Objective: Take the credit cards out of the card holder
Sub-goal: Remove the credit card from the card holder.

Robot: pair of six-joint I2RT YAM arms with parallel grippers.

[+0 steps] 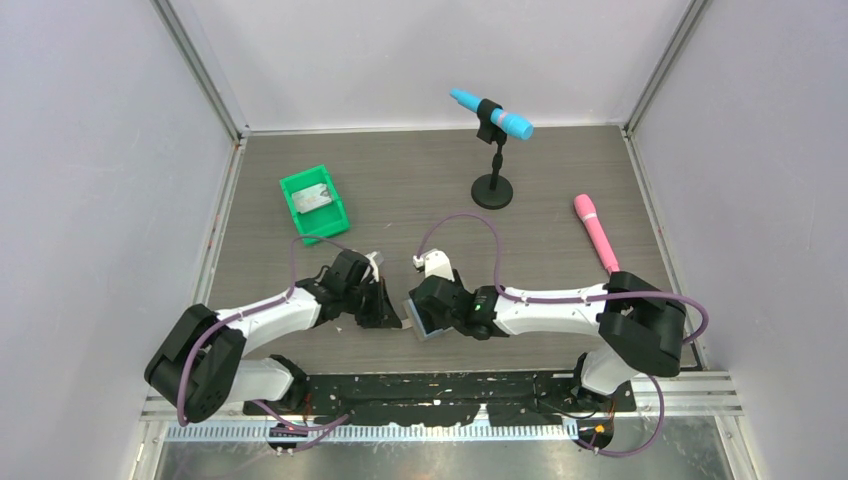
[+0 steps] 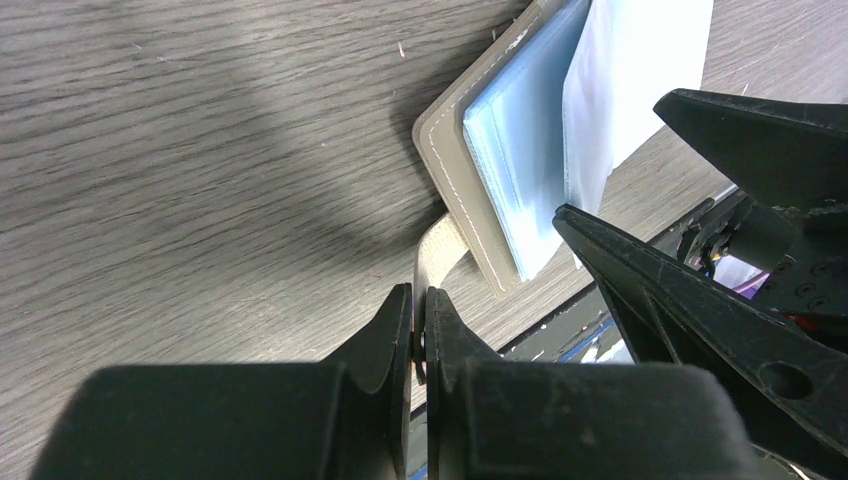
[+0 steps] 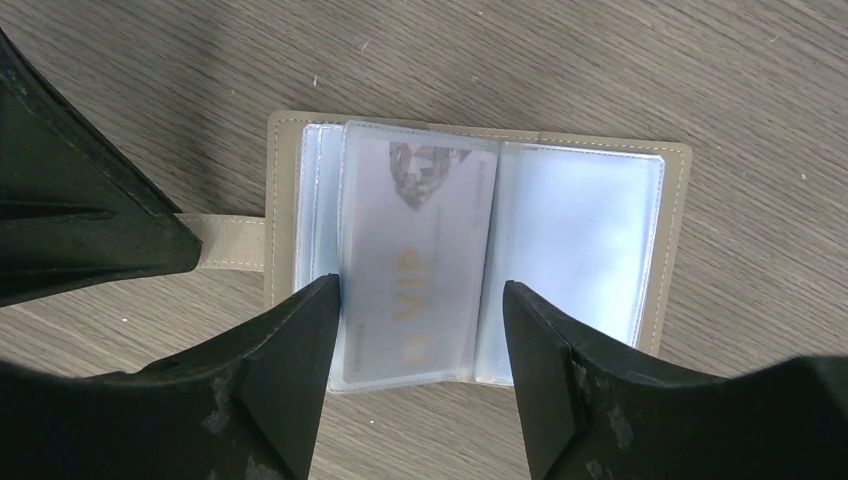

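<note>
A: Step in hand?
B: A credit card is to be drawn out of its clear sleeve. The card holder is laid open on the surface, near the front edge, between the two arms.
A: Claws?
B: The left claw is pressed together on the grey tab, so the holder is judged pinned. The right claw is spread over the VIP card's sleeve, a finger at either long side. Contact can't be told.
A: How is it done well?
B: Only the card's edge should be pinched, not the plastic. It should be slid out flat along the sleeve's open end, which can't be made out here. The tab should be held down so the holder isn't dragged.
</note>
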